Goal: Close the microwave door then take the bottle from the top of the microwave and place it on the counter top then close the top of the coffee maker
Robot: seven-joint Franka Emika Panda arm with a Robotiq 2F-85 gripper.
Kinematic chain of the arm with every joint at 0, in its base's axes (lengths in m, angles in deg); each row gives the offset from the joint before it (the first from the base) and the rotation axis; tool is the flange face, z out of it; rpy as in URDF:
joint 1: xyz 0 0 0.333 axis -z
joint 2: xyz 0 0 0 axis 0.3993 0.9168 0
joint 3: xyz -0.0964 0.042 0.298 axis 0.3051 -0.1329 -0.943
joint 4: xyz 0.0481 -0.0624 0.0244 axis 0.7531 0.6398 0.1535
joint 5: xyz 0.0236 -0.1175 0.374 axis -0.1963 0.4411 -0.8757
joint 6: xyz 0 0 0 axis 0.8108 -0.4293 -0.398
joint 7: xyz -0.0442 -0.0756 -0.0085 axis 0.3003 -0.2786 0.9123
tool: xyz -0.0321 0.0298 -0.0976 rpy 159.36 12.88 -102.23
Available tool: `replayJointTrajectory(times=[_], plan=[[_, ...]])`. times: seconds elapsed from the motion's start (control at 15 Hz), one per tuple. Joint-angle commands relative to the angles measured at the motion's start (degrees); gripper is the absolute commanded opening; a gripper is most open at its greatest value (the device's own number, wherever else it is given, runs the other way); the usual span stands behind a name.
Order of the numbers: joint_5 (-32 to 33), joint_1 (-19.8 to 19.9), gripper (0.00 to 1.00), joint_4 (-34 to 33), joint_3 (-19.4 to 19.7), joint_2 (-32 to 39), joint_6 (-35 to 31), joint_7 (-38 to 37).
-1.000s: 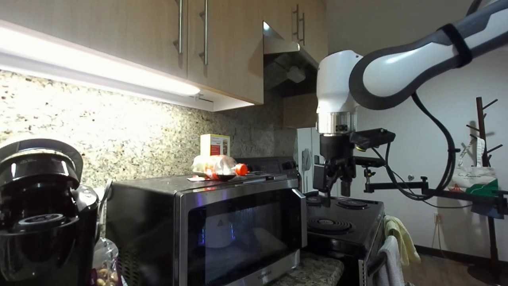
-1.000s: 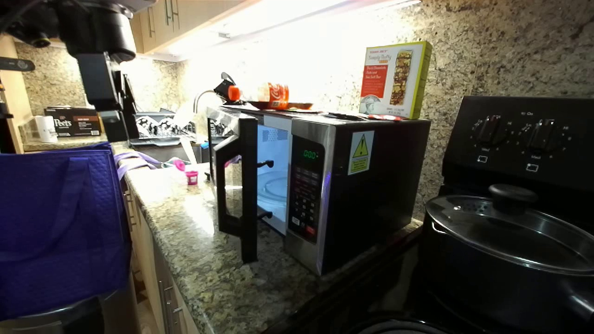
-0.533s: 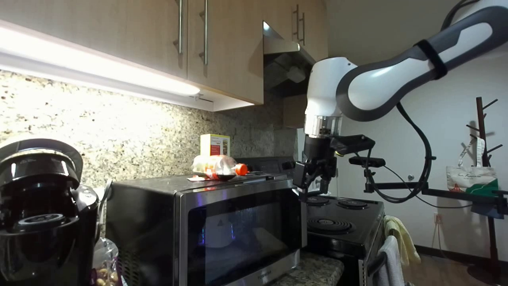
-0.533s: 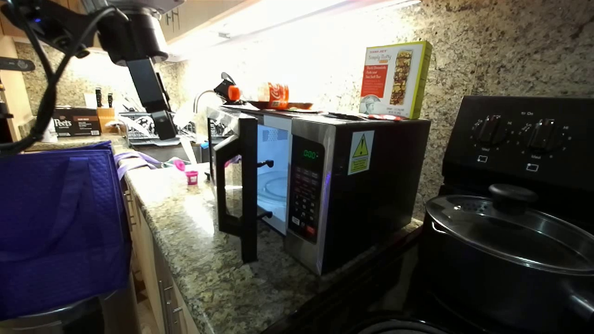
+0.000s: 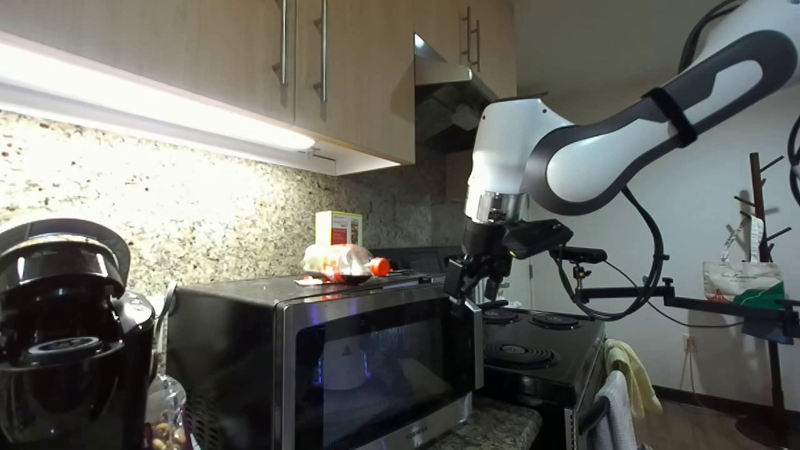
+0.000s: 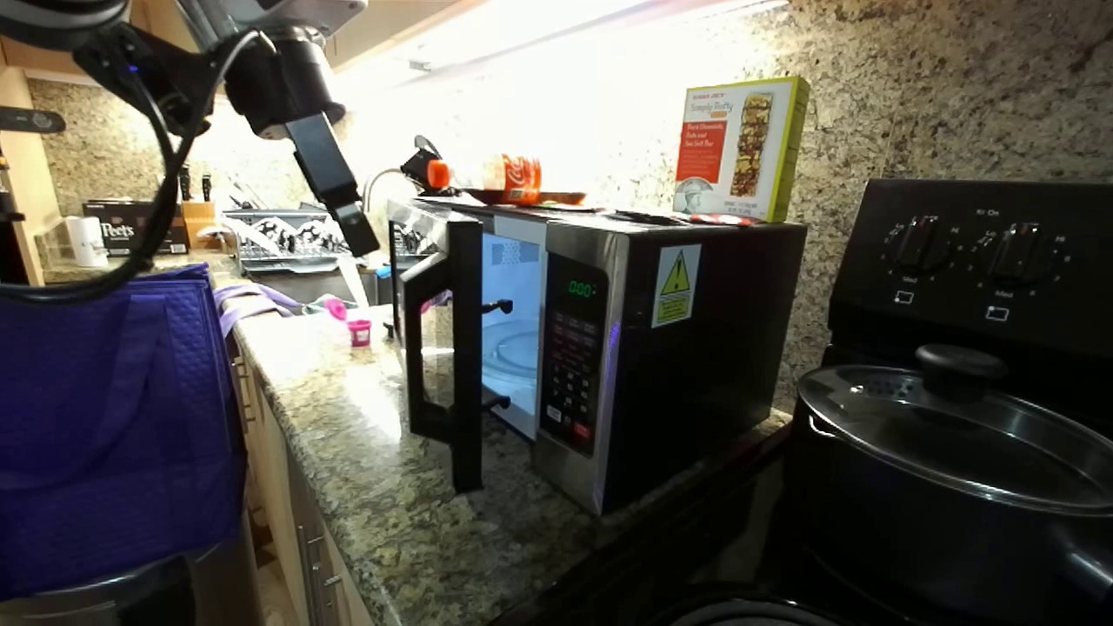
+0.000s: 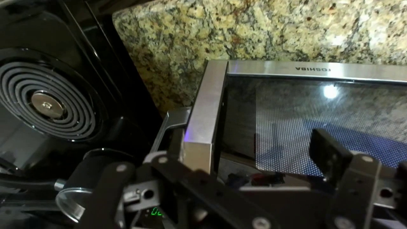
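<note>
The microwave (image 5: 219, 350) stands on the counter, also in an exterior view (image 6: 696, 374). Its door (image 5: 387, 369) is ajar; the gap shows in an exterior view (image 6: 468, 365). My gripper (image 5: 476, 297) is open and tilted at the door's upper free corner. It also shows in an exterior view (image 6: 358, 236). In the wrist view its fingers (image 7: 254, 162) are apart over the door's steel edge (image 7: 206, 101); contact cannot be told. The bottle (image 5: 340, 261) lies on its side on the microwave, orange cap outward. The coffee maker (image 5: 62, 375) is at the left, its top (image 5: 65, 234) seemingly raised.
A yellow-and-white carton (image 6: 739, 148) stands on the microwave near the wall. The stove (image 5: 531, 356) adjoins the microwave, with a lidded pot (image 6: 948, 487) on it. A purple bag (image 6: 113, 435) stands before the counter. A pink cup (image 6: 359, 333) is on the counter (image 6: 348, 487).
My gripper has moved towards the microwave door's upper corner, leftward in an exterior view, and has tilted. The door and the bottle have not moved.
</note>
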Motion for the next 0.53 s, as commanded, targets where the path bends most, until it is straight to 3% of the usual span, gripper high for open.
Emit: replayJointTrajectory(times=[0.0,0.2,0.47], plan=[[5.86,0.22,1.0,-0.16,-2.58,0.04,-4.35,-2.02],[6.84,-0.63,1.0,-0.71,-2.93,0.94,-7.39,0.3],[1.09,-3.04,1.0,-0.53,-0.3,2.4,-11.5,5.05]])
